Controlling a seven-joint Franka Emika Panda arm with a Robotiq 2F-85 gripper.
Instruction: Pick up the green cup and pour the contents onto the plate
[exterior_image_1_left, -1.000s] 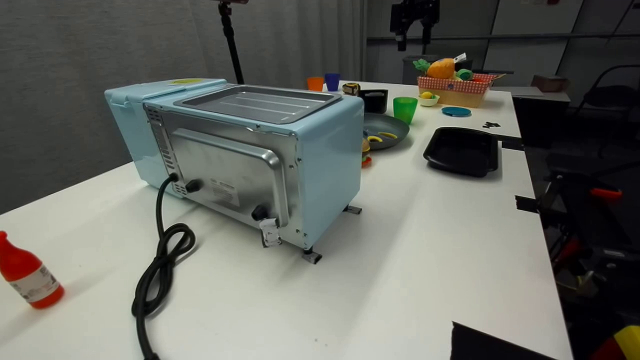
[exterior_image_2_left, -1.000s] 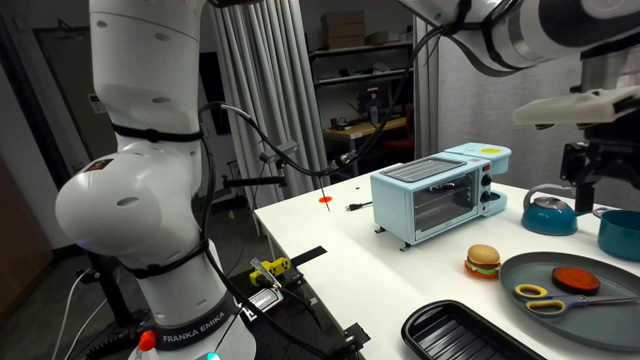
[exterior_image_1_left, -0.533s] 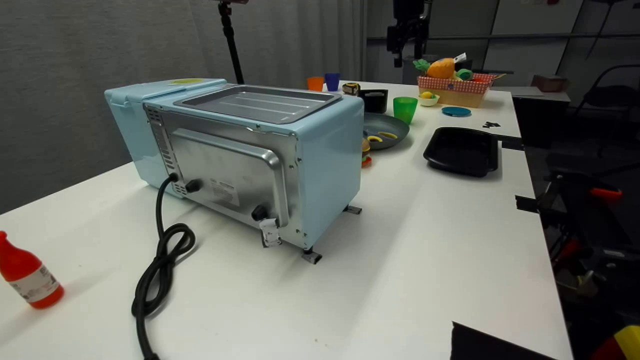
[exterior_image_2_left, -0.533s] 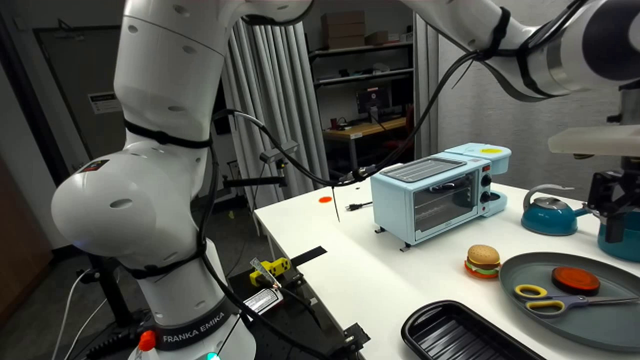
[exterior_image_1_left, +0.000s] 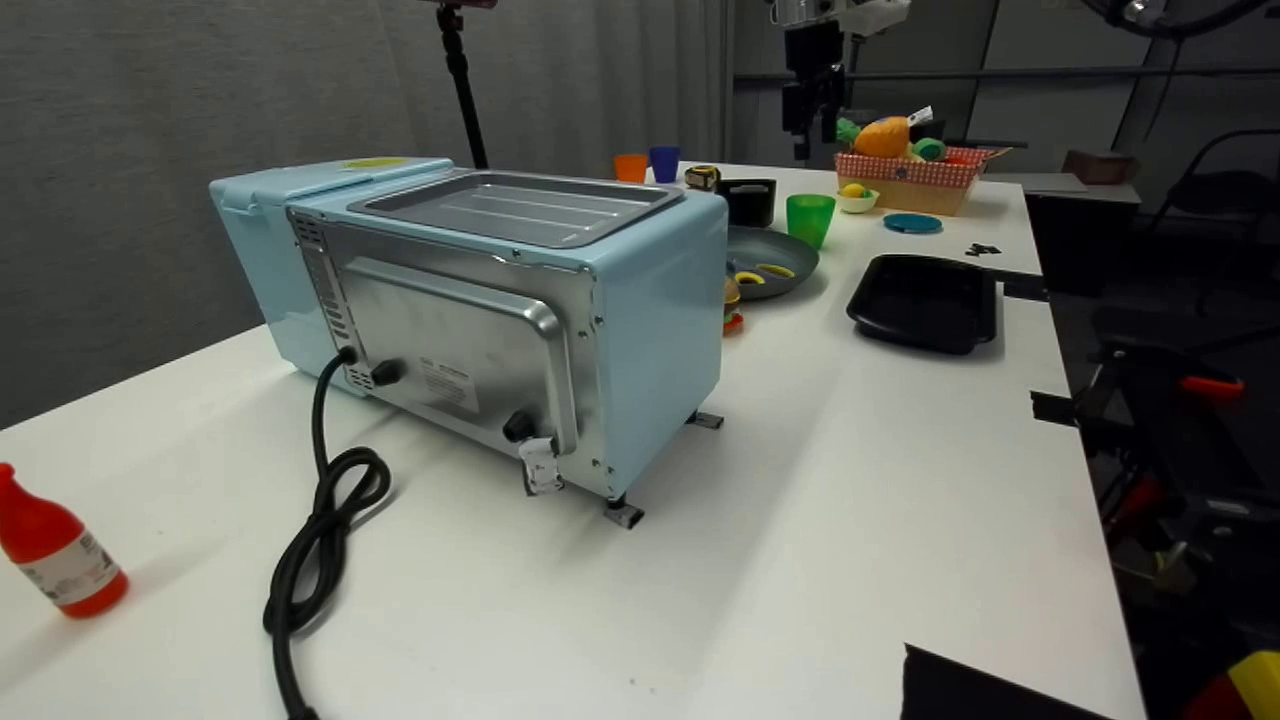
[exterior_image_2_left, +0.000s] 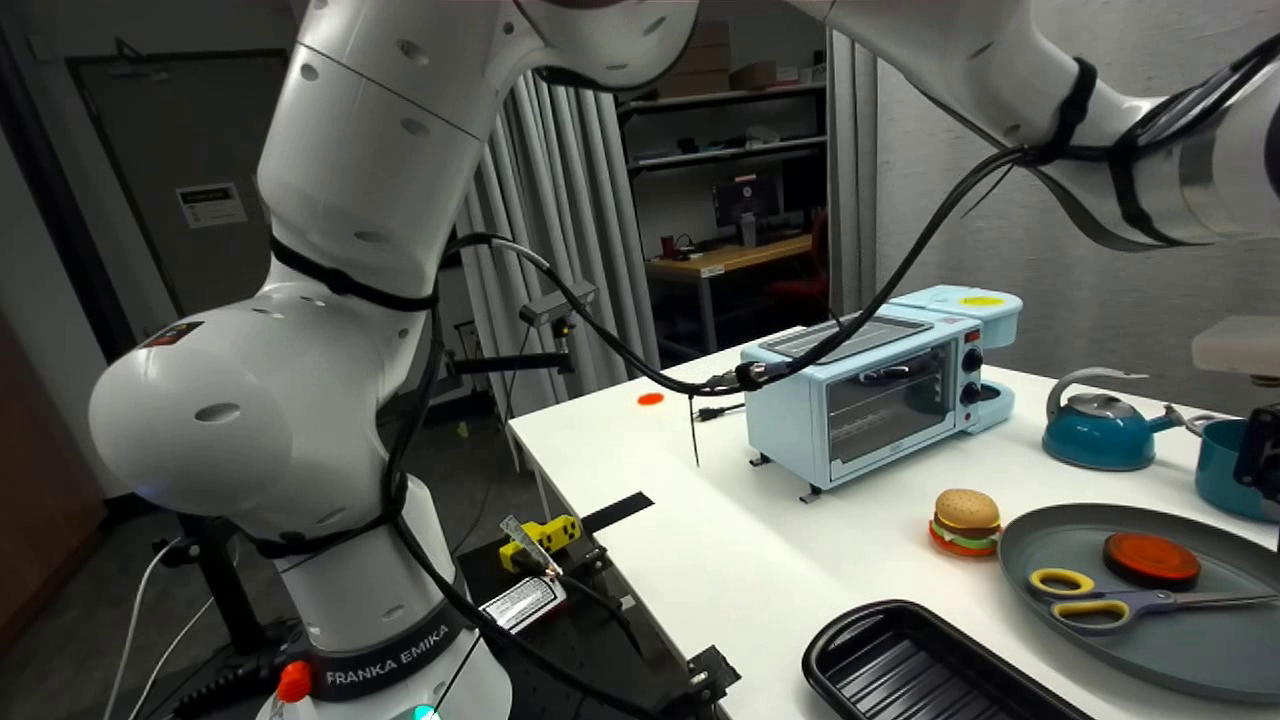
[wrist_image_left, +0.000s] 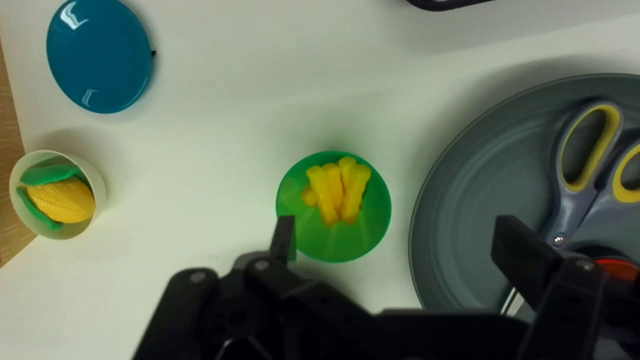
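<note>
"Lower than a second ago, the gripper is hanging above the table in an exterior view, and the arm is leaning farther out."

"How are its jaws standing?"

"Wide apart, and they're holding nothing. Working outward, the green cup is sitting nearest, upright on the table, with yellow sticks resting inside."

"Is the gripper touching it?"

"No, it's hanging clear, though in the wrist view one jaw is covering a bit of the cup's edge."

"And the plate?"

"It's round and gray, lying just beside the cup, with the table showing between them; it's carrying scissors and an orange-red disc."

"What's lying on the cup's opposite side?"

"Well apart from it, a pale bowl is holding an ear of corn, and a blue disc is lying near the bowl."

"Farther off?"

"A black tray is lying near the plate. A burger is sitting at the plate's rim; whether those two are touching, I can't tell. Beyond them a pale blue toaster oven is standing, and past its back a red bottle is resting."
</note>
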